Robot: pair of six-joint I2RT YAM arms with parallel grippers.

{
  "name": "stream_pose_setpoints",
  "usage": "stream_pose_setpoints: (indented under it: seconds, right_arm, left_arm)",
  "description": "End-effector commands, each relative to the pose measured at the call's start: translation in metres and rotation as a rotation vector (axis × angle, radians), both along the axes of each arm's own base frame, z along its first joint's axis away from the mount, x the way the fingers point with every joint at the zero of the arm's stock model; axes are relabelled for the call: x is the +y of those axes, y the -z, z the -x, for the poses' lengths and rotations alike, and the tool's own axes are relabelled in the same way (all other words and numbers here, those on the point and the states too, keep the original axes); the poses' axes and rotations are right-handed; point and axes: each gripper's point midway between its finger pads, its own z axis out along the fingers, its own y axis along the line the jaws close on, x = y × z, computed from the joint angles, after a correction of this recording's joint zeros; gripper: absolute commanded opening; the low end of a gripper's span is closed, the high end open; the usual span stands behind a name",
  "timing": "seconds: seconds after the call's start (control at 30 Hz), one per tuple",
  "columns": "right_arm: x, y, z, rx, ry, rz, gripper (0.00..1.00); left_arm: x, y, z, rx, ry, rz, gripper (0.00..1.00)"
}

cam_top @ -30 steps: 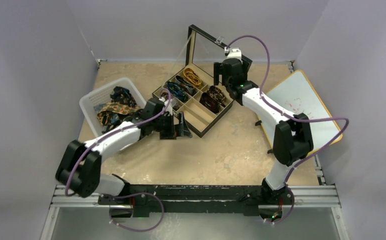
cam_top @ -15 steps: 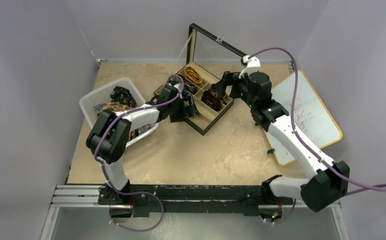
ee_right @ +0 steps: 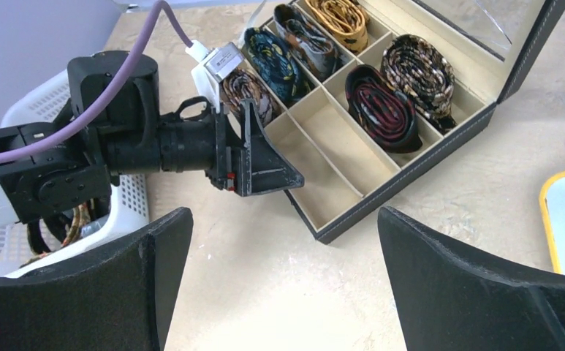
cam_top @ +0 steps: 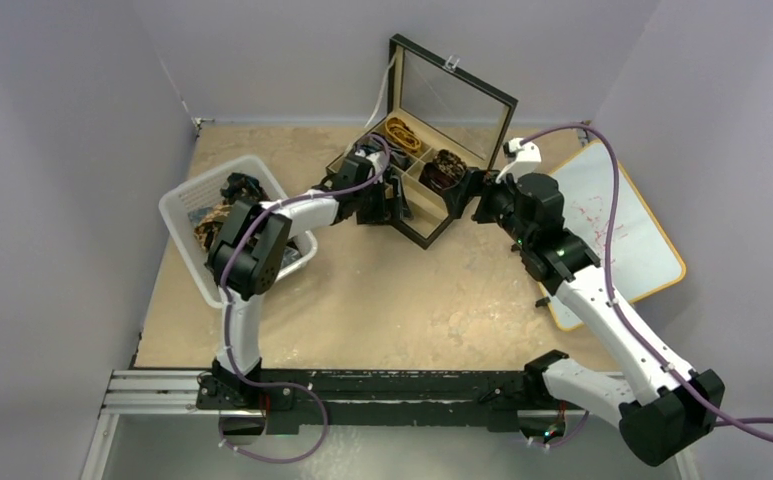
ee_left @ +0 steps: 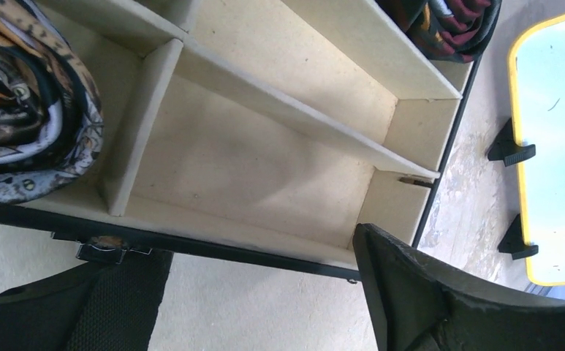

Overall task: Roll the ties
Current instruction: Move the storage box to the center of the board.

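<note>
Several rolled ties lie in the compartments of a black box (ee_right: 411, 183): gold (ee_right: 341, 18), blue (ee_right: 279, 58), dark red (ee_right: 381, 106) and brown paisley (ee_right: 422, 69) ones. Two compartments (ee_left: 250, 168) hold nothing. Unrolled ties (cam_top: 232, 200) are piled in a white basket (cam_top: 187, 205). My left gripper (cam_top: 394, 200) hangs open over the box's near left edge with nothing between its fingers (ee_left: 425, 292); a tan-and-black coil (ee_left: 31, 95) lies just left of it. My right gripper (ee_right: 286, 278) stands open over bare table in front of the box's right corner.
The box's glass lid (cam_top: 452, 95) stands raised at the back. A yellow-rimmed whiteboard (cam_top: 612, 220) rests on black clips at the right. The basket sits left of the box, close to my left forearm.
The left gripper moved from the table beside the box to over its near edge. The right gripper rose from beside the box to its right front. The box shifted back and right.
</note>
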Motion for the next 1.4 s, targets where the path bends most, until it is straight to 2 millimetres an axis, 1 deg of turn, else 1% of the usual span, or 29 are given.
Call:
stream_pose_setpoints:
  seconds: [0.0, 0.07, 0.13, 0.2, 0.23, 0.3, 0.37, 0.4, 0.47, 0.57, 0.67, 0.7, 0.77, 0.8, 0.9, 0.97, 1.07, 1.17, 1.23, 1.37]
  right_arm:
    - [-0.007, -0.005, -0.004, -0.009, 0.051, -0.009, 0.99]
    - [-0.006, -0.005, -0.004, -0.005, 0.052, -0.015, 0.99]
    - [-0.003, 0.002, -0.004, 0.005, 0.038, -0.019, 0.99]
    - [0.003, 0.016, -0.005, 0.037, 0.009, -0.012, 0.99]
    - [0.005, 0.023, -0.006, 0.051, 0.001, -0.008, 0.99]
    - [0.016, 0.04, -0.009, 0.097, -0.038, -0.005, 0.99]
    - [0.022, 0.047, -0.019, 0.111, -0.05, 0.003, 0.99]
    - [0.03, 0.049, -0.025, 0.104, -0.077, -0.005, 0.99]
    - [0.038, 0.063, -0.034, 0.136, -0.1, 0.008, 0.99]
    - [0.05, 0.081, -0.05, 0.166, -0.134, 0.035, 0.99]
    - [0.057, 0.097, -0.062, 0.185, -0.144, 0.052, 0.98]
    - [0.061, 0.099, -0.065, 0.183, -0.156, 0.055, 0.98]
    - [0.062, 0.104, -0.07, 0.173, -0.151, 0.072, 0.98]
    - [0.061, 0.108, -0.074, 0.178, -0.142, 0.083, 0.98]
    - [0.061, 0.123, -0.079, 0.212, -0.141, 0.121, 0.99]
    - [0.064, 0.126, -0.077, 0.217, -0.159, 0.123, 0.99]
    - [0.065, 0.126, -0.077, 0.213, -0.161, 0.121, 0.99]
    - [0.065, 0.122, -0.081, 0.204, -0.153, 0.131, 0.99]
    - [0.066, 0.111, -0.087, 0.18, -0.143, 0.129, 0.99]
    - [0.065, 0.078, -0.106, 0.103, -0.088, 0.131, 0.99]
  left_arm:
    - [-0.018, -0.025, -0.034, -0.151, 0.077, 0.014, 0.84]
    - [-0.016, -0.019, -0.035, -0.129, 0.077, -0.019, 0.79]
    - [-0.014, -0.019, -0.033, -0.125, 0.076, -0.029, 0.73]
    - [-0.006, -0.018, -0.028, -0.112, 0.043, -0.05, 0.69]
    - [-0.003, -0.015, -0.024, -0.104, 0.036, -0.059, 0.67]
    - [0.006, -0.012, -0.019, -0.095, 0.006, -0.082, 0.62]
    - [0.014, -0.004, -0.017, -0.07, -0.017, -0.108, 0.61]
    - [0.016, -0.001, -0.017, -0.06, -0.023, -0.116, 0.62]
    - [0.017, 0.003, -0.018, -0.05, -0.027, -0.126, 0.63]
    - [0.023, 0.009, -0.016, -0.018, -0.048, -0.164, 0.57]
    - [0.038, 0.016, -0.006, -0.002, -0.078, -0.213, 0.5]
    - [0.042, 0.017, -0.003, -0.001, -0.083, -0.22, 0.49]
    - [0.049, 0.021, 0.005, 0.008, -0.081, -0.232, 0.45]
    - [0.052, 0.025, 0.009, 0.015, -0.073, -0.242, 0.44]
    - [0.06, 0.028, 0.022, 0.015, -0.052, -0.265, 0.4]
    - [0.068, 0.031, 0.033, 0.017, -0.044, -0.282, 0.4]
    - [0.073, 0.025, 0.044, -0.008, -0.02, -0.28, 0.39]
    - [0.077, 0.024, 0.054, -0.015, 0.029, -0.296, 0.35]
    - [0.082, 0.027, 0.06, -0.003, 0.047, -0.327, 0.29]
    - [0.091, 0.031, 0.067, -0.007, 0.076, -0.37, 0.19]
